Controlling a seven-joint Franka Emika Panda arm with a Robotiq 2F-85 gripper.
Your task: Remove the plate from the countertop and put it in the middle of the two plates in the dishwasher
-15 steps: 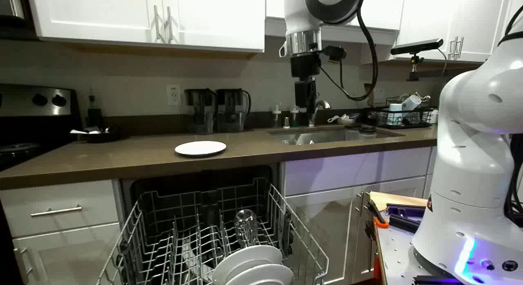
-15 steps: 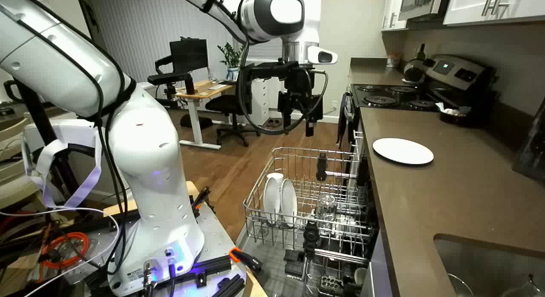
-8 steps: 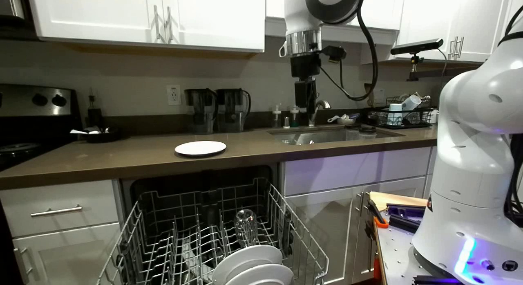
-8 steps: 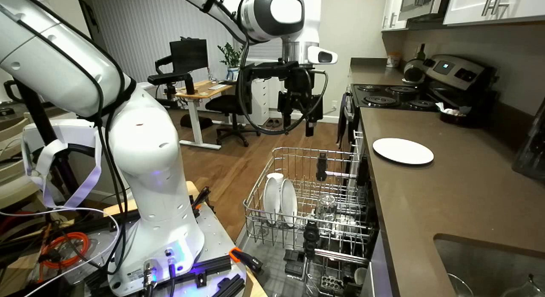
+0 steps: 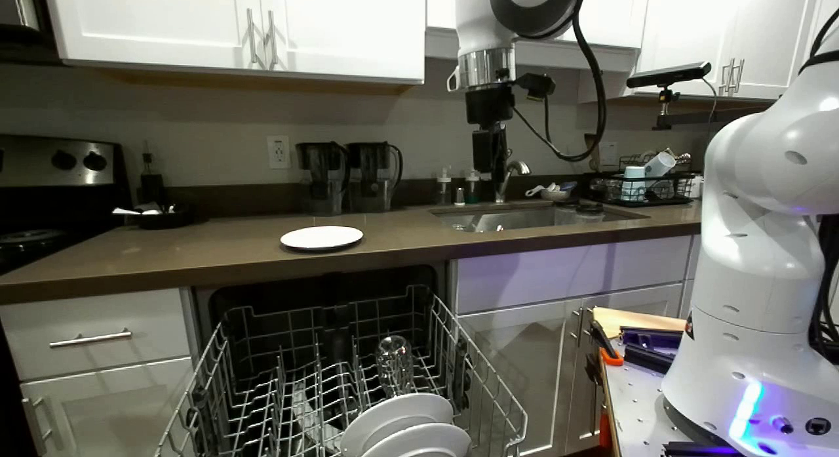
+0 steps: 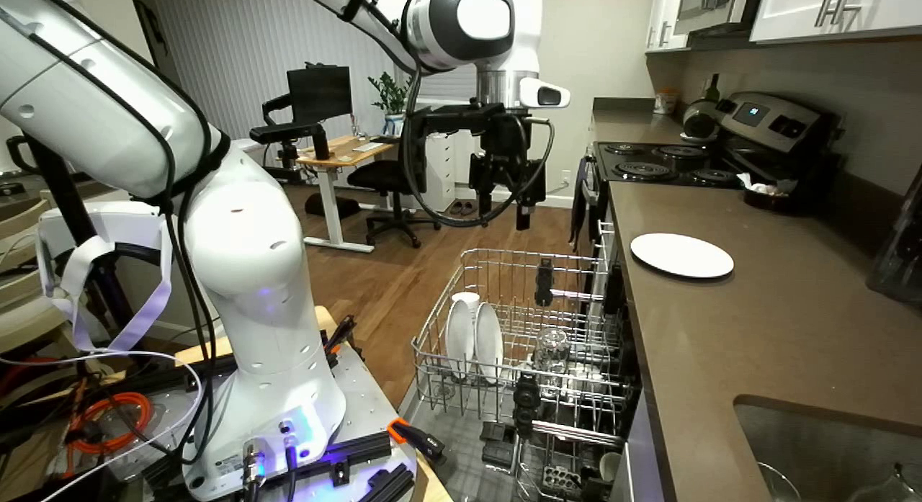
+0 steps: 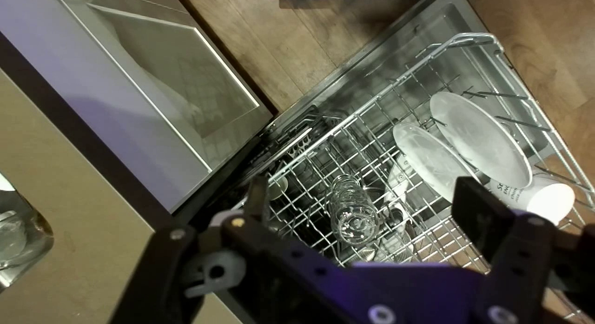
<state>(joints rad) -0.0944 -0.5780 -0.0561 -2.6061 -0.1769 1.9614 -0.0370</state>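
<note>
Wrist view: the gripper (image 7: 362, 196) has its jaws wide apart and nothing held, above the dishwasher (image 7: 450, 17), where the two plates (image 7: 481, 140) stand on edge. A white cup (image 7: 551, 203) beside them carries dark lettering; it looks like "St" with "EN" beneath, though the rest is too small and partly hidden to read. In an exterior view the plate (image 5: 321, 237) lies flat on the countertop (image 5: 196, 260), well apart from the gripper; no brand can be made out on the pitchers (image 5: 369, 175). In an exterior view a narrow gap shows between the two plates, so I judge the whole job is left: grasp, lift, carry, lower into that gap. The stove (image 6: 690, 163) has a lit display (image 6: 751, 114), its digits too small to read.
</note>
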